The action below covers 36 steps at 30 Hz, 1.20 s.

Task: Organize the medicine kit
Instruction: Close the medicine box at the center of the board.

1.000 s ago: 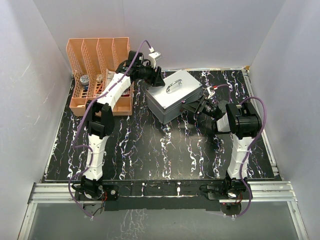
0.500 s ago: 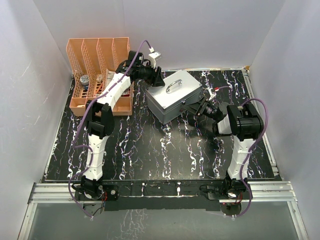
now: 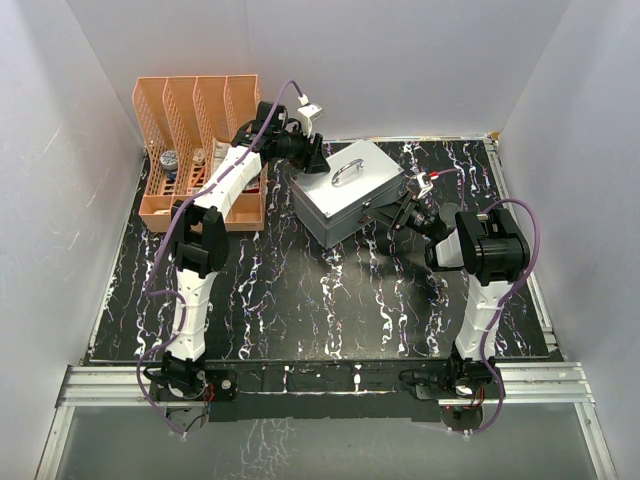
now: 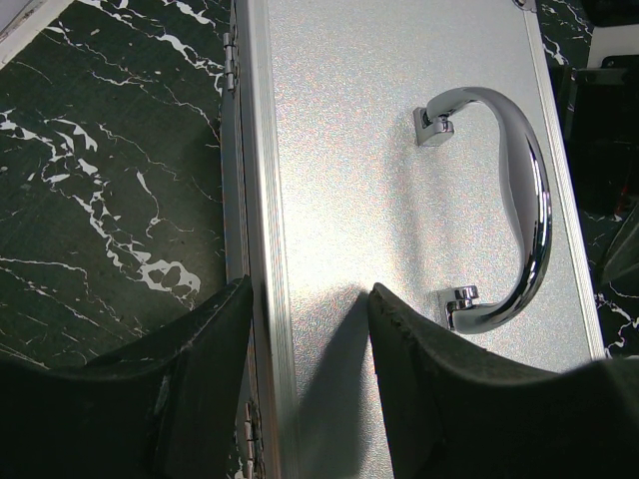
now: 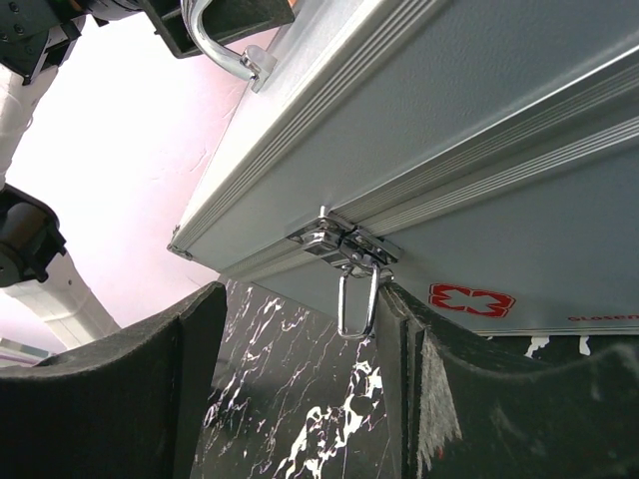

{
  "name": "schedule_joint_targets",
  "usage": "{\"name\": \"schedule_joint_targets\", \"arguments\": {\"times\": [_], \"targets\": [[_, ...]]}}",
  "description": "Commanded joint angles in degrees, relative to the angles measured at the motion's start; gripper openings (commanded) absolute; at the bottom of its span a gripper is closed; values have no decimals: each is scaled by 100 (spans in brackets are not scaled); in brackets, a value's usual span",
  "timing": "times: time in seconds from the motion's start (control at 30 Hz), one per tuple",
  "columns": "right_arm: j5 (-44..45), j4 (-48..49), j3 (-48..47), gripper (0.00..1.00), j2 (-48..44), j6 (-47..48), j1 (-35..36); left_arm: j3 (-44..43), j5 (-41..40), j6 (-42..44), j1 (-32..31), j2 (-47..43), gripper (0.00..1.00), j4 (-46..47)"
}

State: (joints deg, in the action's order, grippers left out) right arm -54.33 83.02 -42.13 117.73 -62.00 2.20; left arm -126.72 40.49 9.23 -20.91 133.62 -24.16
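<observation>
The medicine kit is a shut silver aluminium case point(image 3: 345, 195) with a chrome handle point(image 3: 348, 171) on its lid, lying at the middle back of the table. My left gripper point(image 3: 313, 160) is open at the case's back left edge. In the left wrist view its jaws point(image 4: 310, 299) straddle the lid's hinged edge, with the handle point(image 4: 519, 200) just beyond. My right gripper point(image 3: 393, 213) is open at the case's front right side. In the right wrist view point(image 5: 305, 299) a chrome latch point(image 5: 344, 247) with its wire loop hanging down sits between the fingers, close to the right finger point(image 5: 404, 339).
An orange file organizer point(image 3: 200, 110) with several slots stands at the back left and holds small items point(image 3: 170, 160). White walls close in the table on three sides. A red cross mark point(image 5: 471, 299) is on the case's front wall.
My right gripper has moved slightly closer to the case's front latch. The left arm and the case have not visibly moved.
</observation>
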Motion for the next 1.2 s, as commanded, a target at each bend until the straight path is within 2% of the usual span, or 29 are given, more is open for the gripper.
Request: {"name": "schedule_joint_targets", "arguments": {"times": [0.0,1.17], "targets": [[-89,2098,-67,58,-316,-10,20,172,-165,206,-80,-88,48,-590],[26,2073,-363,56,-466,-260,26,182,-203,256,-169,-91,48,-622]]}}
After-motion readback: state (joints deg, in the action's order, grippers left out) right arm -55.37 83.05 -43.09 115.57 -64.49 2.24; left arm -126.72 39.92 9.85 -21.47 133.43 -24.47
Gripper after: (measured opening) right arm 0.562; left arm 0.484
